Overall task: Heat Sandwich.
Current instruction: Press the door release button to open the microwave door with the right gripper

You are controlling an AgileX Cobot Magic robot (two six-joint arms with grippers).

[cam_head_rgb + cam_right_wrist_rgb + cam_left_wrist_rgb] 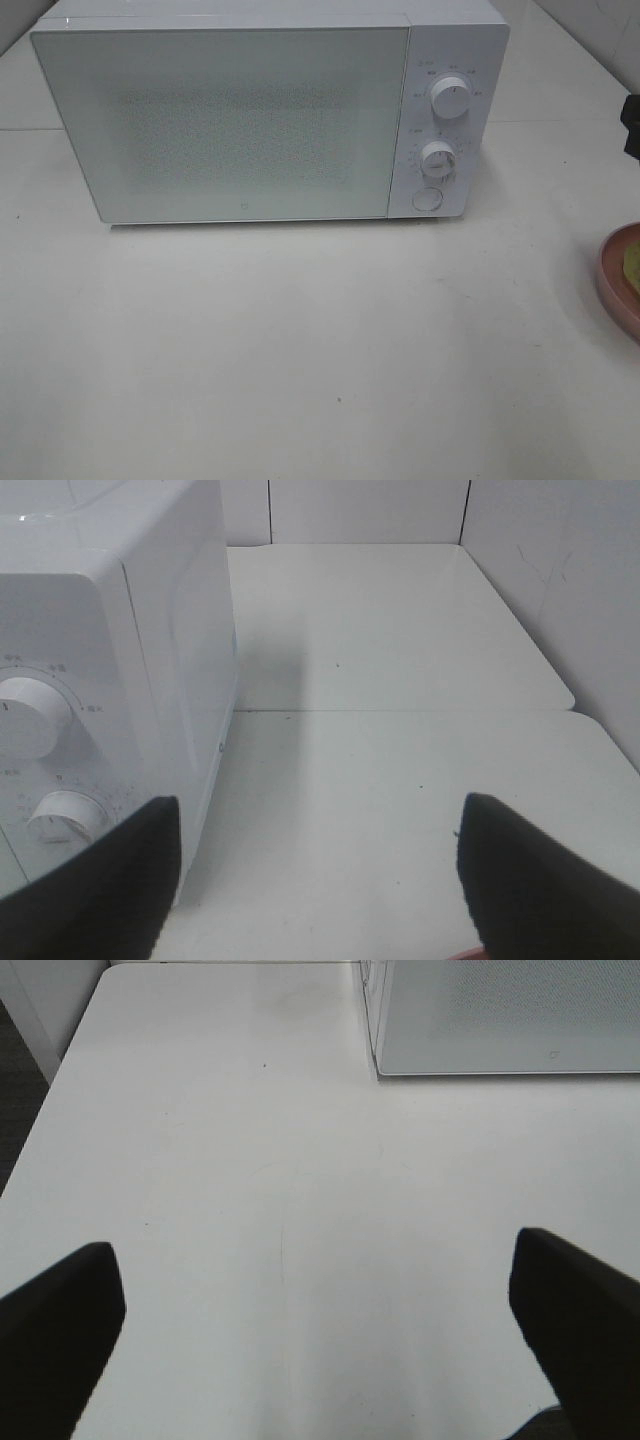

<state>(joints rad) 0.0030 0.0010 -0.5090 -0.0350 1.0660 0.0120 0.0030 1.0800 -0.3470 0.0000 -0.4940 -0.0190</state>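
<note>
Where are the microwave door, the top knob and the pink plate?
microwave door [220, 125]: exterior high view, middle of the door panel.
top knob [449, 97]: exterior high view, centre of the knob face.
pink plate [606, 280]: exterior high view, its left rim.

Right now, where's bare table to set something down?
Bare: the table in front of the microwave, across to the plate, and the strip right of the microwave. Crowded: the right edge, by the plate.
</note>
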